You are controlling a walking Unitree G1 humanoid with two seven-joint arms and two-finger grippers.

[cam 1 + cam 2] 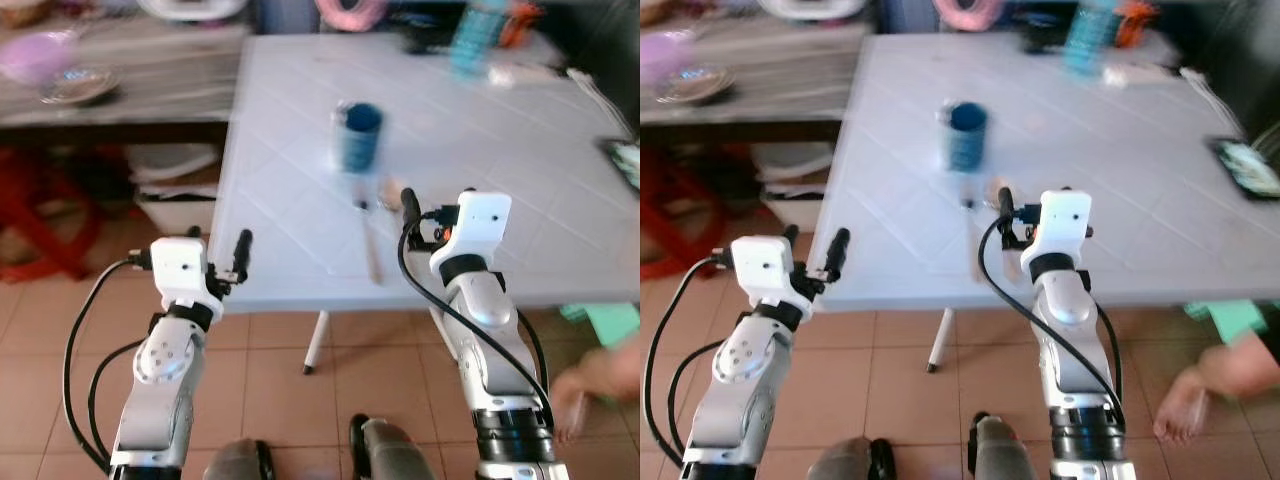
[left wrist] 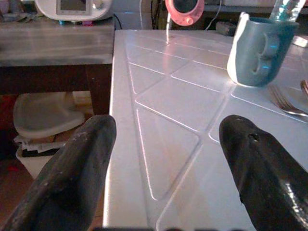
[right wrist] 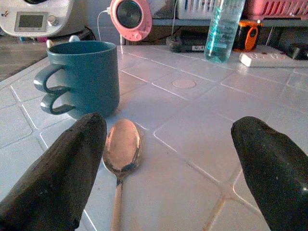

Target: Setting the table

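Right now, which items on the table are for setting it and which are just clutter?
For the job:
- teal ceramic mug with two handles
- metal spoon
- metal fork

Just lying about:
- clear plastic water bottle
- round pink speaker
- white power strip
- dark phone

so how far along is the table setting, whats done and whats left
Already placed on the white table: a teal mug, with a spoon and a fork lying just in front of it. In hand: nothing. The right gripper is open, low over the table by the spoon; the left gripper is open at the table's edge. Left: no plate is at this setting yet.
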